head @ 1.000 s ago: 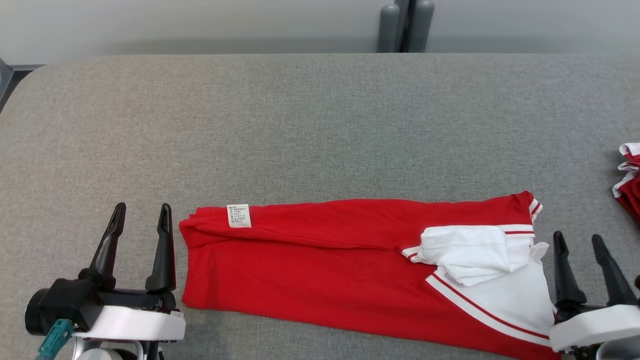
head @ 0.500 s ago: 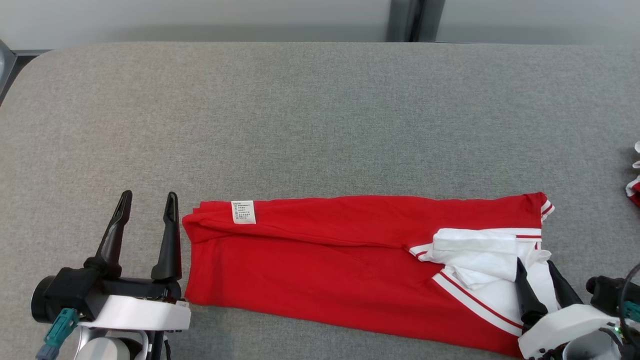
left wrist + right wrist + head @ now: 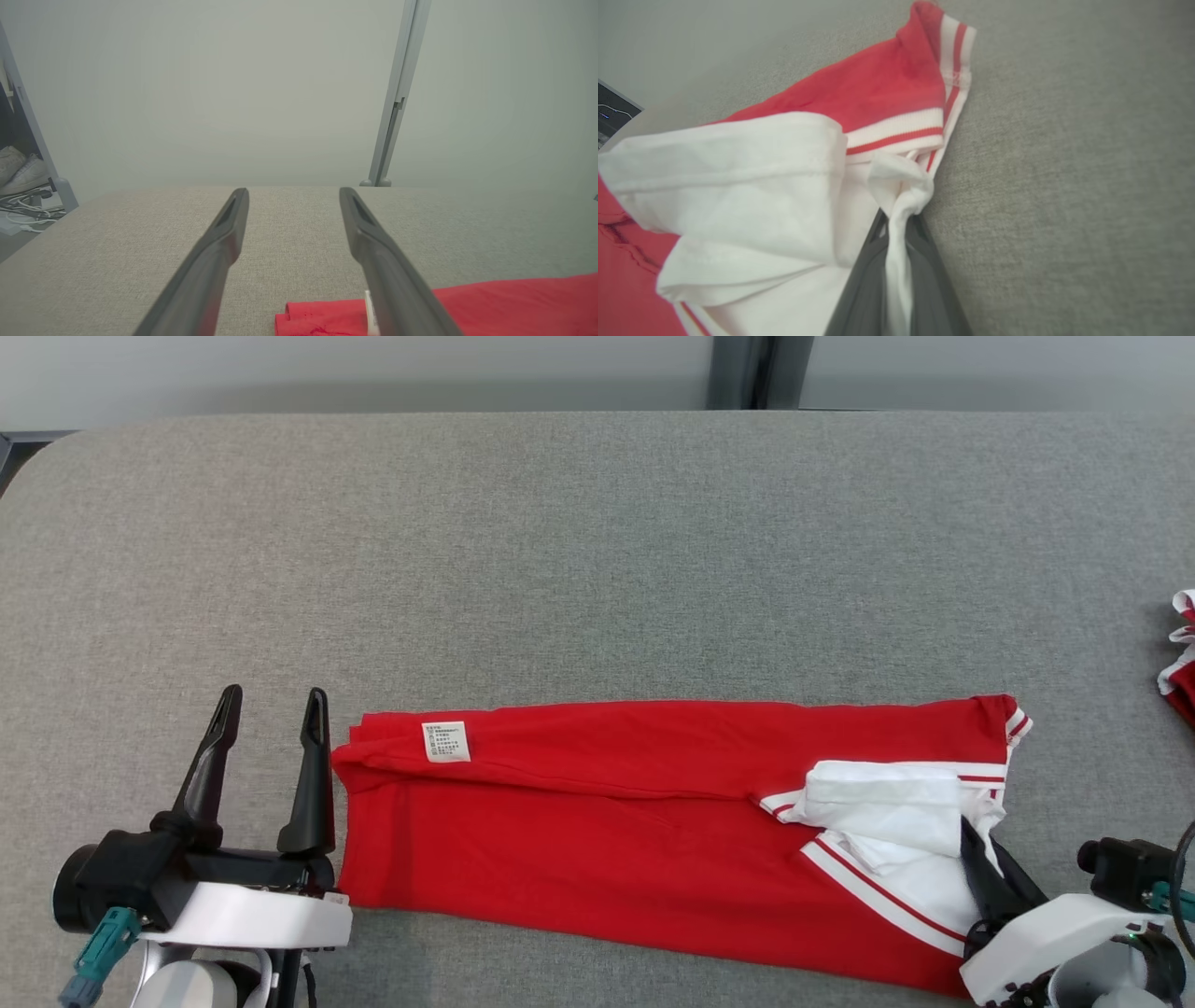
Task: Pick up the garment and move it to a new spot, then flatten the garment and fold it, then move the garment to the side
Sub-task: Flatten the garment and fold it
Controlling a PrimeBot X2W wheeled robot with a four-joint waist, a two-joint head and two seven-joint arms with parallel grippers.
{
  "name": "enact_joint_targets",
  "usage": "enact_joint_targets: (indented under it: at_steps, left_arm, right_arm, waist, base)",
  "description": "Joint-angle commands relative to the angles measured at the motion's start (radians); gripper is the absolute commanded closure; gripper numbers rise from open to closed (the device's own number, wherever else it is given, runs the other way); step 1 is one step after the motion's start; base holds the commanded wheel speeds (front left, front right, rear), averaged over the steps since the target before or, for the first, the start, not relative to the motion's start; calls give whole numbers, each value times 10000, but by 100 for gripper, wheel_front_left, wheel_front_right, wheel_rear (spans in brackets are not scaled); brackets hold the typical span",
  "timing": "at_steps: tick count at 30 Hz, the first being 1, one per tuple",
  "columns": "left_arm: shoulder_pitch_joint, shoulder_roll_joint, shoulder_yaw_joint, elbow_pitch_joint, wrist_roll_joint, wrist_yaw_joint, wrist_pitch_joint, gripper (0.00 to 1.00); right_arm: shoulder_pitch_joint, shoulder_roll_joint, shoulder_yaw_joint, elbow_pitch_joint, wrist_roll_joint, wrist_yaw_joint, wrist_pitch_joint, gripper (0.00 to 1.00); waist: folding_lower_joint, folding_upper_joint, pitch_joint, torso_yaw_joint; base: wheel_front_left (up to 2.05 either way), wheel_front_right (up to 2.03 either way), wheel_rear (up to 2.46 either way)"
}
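Observation:
The garment [image 3: 607, 821] is a red shirt with white, red-striped trim, folded into a long band across the near part of the grey table [image 3: 560, 551]; a white label sits near its left end. My right gripper [image 3: 980, 845] is shut on the garment's white fabric at the right end; in the right wrist view a bunched white fold [image 3: 899, 200] is pinched between the dark fingers [image 3: 868, 289]. Just left of the garment's left edge, my left gripper [image 3: 271, 709] stands open, holding nothing. In the left wrist view the red edge [image 3: 322, 317] lies by the right finger [image 3: 383, 261].
Another red-and-white piece of clothing [image 3: 1181, 658] lies at the table's right edge. The table's rounded far-left corner [image 3: 37, 457] and a grey post [image 3: 747, 373] behind the far edge are in sight. Shoes and cables [image 3: 23, 186] lie on the floor off the left side.
My right gripper moved left onto the garment's white end and shut on the fabric. The left gripper stayed open beside the left edge. The head camera shifted a little.

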Motion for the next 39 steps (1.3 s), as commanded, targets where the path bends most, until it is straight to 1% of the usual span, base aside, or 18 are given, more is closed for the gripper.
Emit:
enact_joint_targets:
  at_steps: [1,3,6,8,11,14,20,25,31,33,34,37,39]
  left_arm:
    - [-169,0,78,-38,96,-44,-38,0]
    - [-116,-17,110,-48,111,-40,-38,0]
    - [-17,-26,176,-74,133,-33,-38,0]
    - [3,-25,199,-95,142,-52,-38,0]
    - [-38,-18,210,-92,156,-72,-38,0]
    - [-71,-30,237,-81,159,-85,-38,0]
    - [-12,-58,283,-87,178,-120,-38,0]
    - [188,-63,304,-70,224,-128,-38,0]
    - [204,-16,238,-57,255,-160,-38,0]
    - [201,-10,216,-52,256,-166,-38,0]
    - [201,-10,216,-52,256,-166,-38,0]
    - [143,-6,164,-33,244,-170,-37,0]
    - [66,-22,114,2,215,-185,-38,0]
  right_arm:
    - [468,-211,-19,340,92,-105,121,100]
    - [510,-662,-287,81,198,-124,-106,100]
    - [537,-1171,-633,-276,347,-113,-303,100]
    - [607,-1480,-875,-442,355,-75,-230,100]
    - [705,-1803,-1315,-720,448,-58,-209,100]
    - [791,-1860,-1442,-1043,509,-58,-39,100]
    - [867,-1744,-1333,-2140,514,-56,417,100]
    - [900,-1490,-1158,-3763,651,-56,1021,100]
    - [633,-821,-770,-5565,393,-55,2266,100]
    - [377,-548,-447,-5884,241,-55,2613,100]
    - [377,-548,-447,-5884,241,-55,2613,100]
    - [-114,-50,230,-5972,131,-55,2942,100]
    - [-467,325,693,-5816,153,-56,3014,100]
  waist:
    - [0,0,-11,-19]
    - [0,0,-33,-69]
    - [0,0,-52,-155]
    - [0,0,-54,-200]
    - [0,0,-50,-236]
    - [0,0,-72,-263]
    - [0,0,-139,-292]
    - [0,0,-326,-367]
    - [0,0,-463,-426]
    - [0,0,-483,-429]
    - [0,0,-483,-429]
    - [0,0,-472,-388]
    - [0,0,-444,-312]
  base:
    - [0,0,0]
    - [0,0,0]
    - [0,0,0]
    - [0,0,0]
    - [0,0,0]
    - [0,0,0]
    - [0,0,0]
    - [0,0,0]
    - [0,0,0]
    - [0,0,0]
    - [0,0,0]
    - [0,0,0]
    - [0,0,0]
